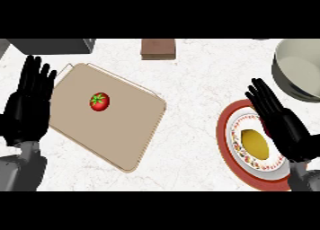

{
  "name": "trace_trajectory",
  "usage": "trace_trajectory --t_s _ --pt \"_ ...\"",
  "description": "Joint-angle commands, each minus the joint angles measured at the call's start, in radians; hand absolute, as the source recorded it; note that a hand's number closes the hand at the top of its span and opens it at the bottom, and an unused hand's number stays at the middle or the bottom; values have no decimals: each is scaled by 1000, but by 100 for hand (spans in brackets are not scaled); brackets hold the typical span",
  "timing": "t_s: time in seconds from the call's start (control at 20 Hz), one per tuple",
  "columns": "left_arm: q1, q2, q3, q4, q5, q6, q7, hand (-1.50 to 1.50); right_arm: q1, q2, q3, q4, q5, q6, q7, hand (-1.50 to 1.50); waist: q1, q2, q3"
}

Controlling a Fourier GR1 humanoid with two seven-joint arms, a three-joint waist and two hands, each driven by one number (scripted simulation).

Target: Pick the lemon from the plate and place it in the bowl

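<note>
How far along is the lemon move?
Nothing is done yet: the lemon lies on the plate. The right hand is open over the plate's right side, holding nothing; the left hand rests open at the left edge. Grasping and carrying to the bowl remain.

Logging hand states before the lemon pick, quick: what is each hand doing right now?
Left hand: open, fingers straight, holding nothing, at the view's left edge.
Right hand: open, fingers straight, above the plate, not holding the lemon.
</note>
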Motion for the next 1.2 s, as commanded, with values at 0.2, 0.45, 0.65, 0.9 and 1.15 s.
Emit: trace_trajectory --t_s 0.2,0.45,0.65,0.9,1.15 --pt "66 3 -160 39 8 -188 37 0 103 -216 -98 -133 223 -39 -90 150 -37 -14 -4" --pt "97 -28 -217 56 21 -235 32 0 264 -124 -212 -91 389 -390 -132 -150 -60 -15 -3" --pt "76 -30 -235 69 11 -268 36 0 392 -128 -52 -216 537 -328 -308 -150 -11 -10 -3" --pt "103 -55 -264 75 -9 -263 14 0 463 -289 -36 -270 840 -392 -50 -150 -7 -8 -8" --pt "102 -52 -252 63 -11 -255 20 0 506 -373 -44 -498 985 -271 377 -150 -4 -11 -10"
